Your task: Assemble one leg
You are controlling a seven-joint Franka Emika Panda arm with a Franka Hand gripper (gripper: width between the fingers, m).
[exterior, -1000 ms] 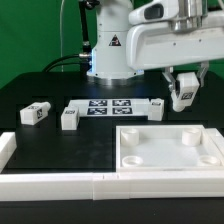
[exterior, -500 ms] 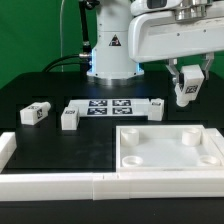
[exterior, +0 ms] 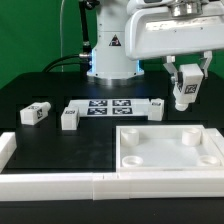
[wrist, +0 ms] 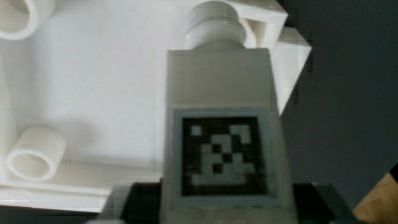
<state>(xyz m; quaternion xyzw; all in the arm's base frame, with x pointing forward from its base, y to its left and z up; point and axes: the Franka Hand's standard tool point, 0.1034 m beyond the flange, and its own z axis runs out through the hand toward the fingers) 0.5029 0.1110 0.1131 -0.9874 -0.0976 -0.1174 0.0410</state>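
Note:
My gripper [exterior: 187, 84] is shut on a leg [exterior: 186, 92], a small white block with a black-and-white tag, and holds it in the air above the far right of the large white square panel [exterior: 170, 160]. In the wrist view the leg [wrist: 221, 110] fills the middle between the dark fingers [wrist: 139, 200], with the panel [wrist: 89, 90] and one of its round sockets [wrist: 36, 152] below. Three more legs lie on the table: one at the exterior view's left [exterior: 34, 113], one beside the marker board [exterior: 69, 119], one at the board's right end [exterior: 157, 108].
The marker board [exterior: 108, 107] lies on the black table in front of the robot base [exterior: 110, 50]. A white L-shaped rail [exterior: 60, 183] runs along the front edge and the exterior view's left.
The gripper has hardly moved, with the leg held in it. Nothing else has moved.

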